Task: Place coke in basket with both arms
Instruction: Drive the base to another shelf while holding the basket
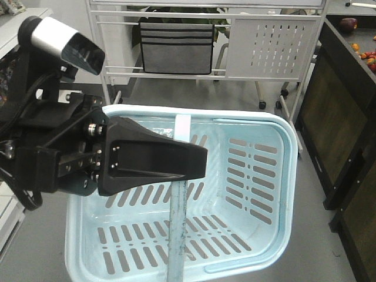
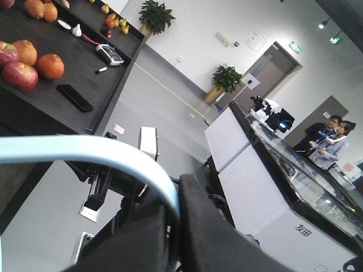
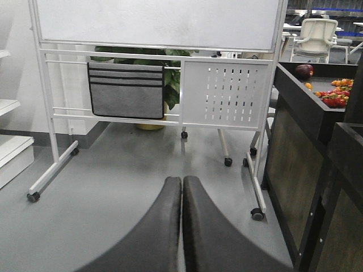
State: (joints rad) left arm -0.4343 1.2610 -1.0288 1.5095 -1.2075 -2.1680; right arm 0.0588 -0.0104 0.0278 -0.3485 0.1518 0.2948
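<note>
Front view: basket (image 1: 282, 136), nothing in it, fills the lower centre; left gripper (image 1: 201, 161) reaches from the left edge to the handle (image 1: 176, 235); the coke is not in sight. Left wrist view: handle (image 2: 102, 148) curves down into the jaws at bottom centre, which appear clamped on it. Risk: a one-point hold lets the basket swing or slip. Right wrist view: right gripper (image 3: 182, 184), bottom centre, pressed shut on nothing, facing floor and whiteboard (image 3: 159, 22). Risk: no bottle found to pick.

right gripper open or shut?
Shut. The right gripper has its fingers pressed together along their visible length, nothing between.
</note>
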